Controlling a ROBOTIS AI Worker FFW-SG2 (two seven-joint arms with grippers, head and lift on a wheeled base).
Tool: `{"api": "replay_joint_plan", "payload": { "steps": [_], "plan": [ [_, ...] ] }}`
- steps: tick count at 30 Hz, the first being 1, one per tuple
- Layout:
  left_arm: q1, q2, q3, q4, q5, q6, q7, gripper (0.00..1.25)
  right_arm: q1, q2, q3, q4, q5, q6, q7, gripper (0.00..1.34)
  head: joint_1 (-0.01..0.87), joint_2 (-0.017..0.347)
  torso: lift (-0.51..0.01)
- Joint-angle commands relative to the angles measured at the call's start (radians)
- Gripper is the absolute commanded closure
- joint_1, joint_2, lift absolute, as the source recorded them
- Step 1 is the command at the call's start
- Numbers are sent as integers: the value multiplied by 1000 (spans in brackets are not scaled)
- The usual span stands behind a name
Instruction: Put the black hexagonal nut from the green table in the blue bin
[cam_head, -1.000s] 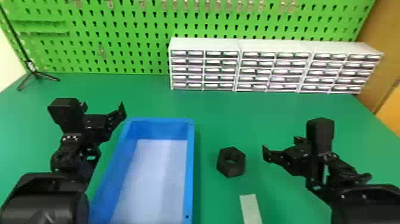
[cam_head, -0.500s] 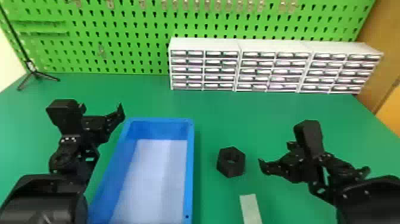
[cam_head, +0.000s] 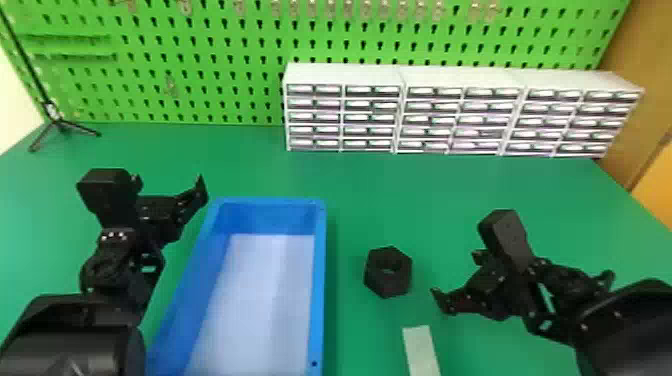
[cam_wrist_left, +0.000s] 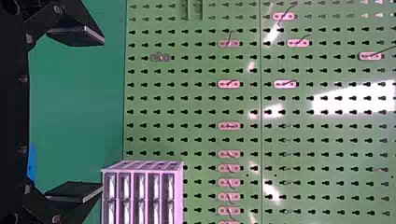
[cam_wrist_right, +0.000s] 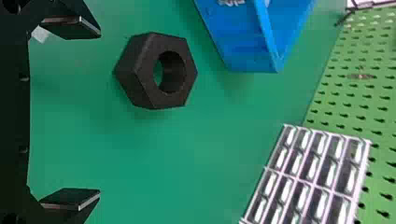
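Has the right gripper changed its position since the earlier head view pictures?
Yes. In the head view, the right gripper has shifted down the picture and slightly left, judged against the black hexagonal nut, which stays put.

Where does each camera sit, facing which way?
On the head: looks forward and down at the table; left arm, right arm show.
On the left wrist: faces the pegboard; open left gripper shows.
On the right wrist: looks down at the nut; open right gripper shows.
Shared by head and right wrist views: nut, blue bin, drawers.

Matt black hexagonal nut (cam_wrist_right: 136, 70), smooth plastic-looking blue bin (cam_head: 320, 280), smooth green table (cam_head: 235, 170), glossy pegboard (cam_wrist_left: 246, 105)
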Motion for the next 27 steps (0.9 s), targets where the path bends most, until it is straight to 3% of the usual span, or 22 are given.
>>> {"api": "replay_joint_plan", "payload": {
  "steps": [1, 13, 27],
  "plan": [
    [0, 0, 3, 0, -4, 0, -5, 177, -20, -53, 36, -1, -31, 24, 9, 102, 683, 28, -96],
    [0, 0, 9, 0, -7, 0, -8, 177, -49, -121, 78, -1, -29, 59, 81, 101, 683, 28, -96],
    [2, 2, 15, -3, -10, 0, -11, 177, -49, -132, 90, -1, -35, 67, 95, 101, 683, 28, -96]
  ]
}}
